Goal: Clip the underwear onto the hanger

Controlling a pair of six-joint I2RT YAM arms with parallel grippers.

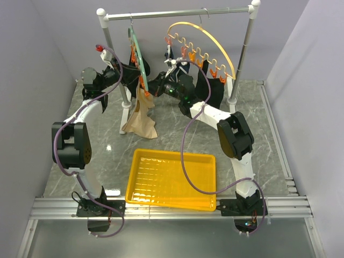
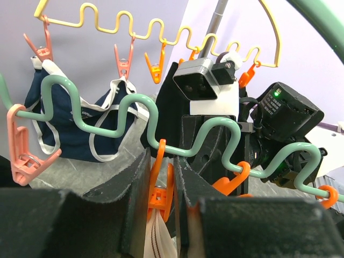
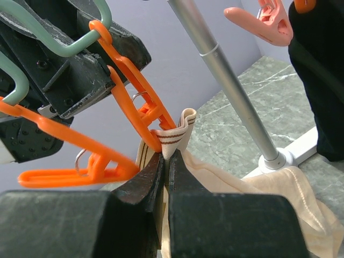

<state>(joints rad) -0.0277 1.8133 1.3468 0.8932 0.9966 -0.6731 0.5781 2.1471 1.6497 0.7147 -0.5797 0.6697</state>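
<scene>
The hanger [image 1: 136,51] hangs from the rail [image 1: 177,13] at the far side of the bench [image 1: 177,134], which puts its row of clips where both arms can reach them from the front. The left gripper [image 2: 161,167] has its fingers clenched on the handle end of one orange clip [image 2: 160,196], one finger on each side. This grip steadies a clip that would otherwise swing on its plastic ring, and pressure at that end is what opens its mouth. The right gripper [image 3: 166,161] has its fingers clenched on the underwear [image 3: 242,199] just below the striped waistband [image 3: 174,134]. A short folded edge therefore stands up above the fingertips, free to be offered to the clip. That edge touches the tip of the clip, but the views do not show whether the clip has bitten on it. The rest of the garment hangs from this pinch point, and its lower part appears to rest on the bench near the foot of the rail. Judgement: the step in hand is seating the waistband in the clip. The left fingers should let go first, and the right fingers only once the clip carries the cloth; otherwise the garment is likely to drop.
</scene>
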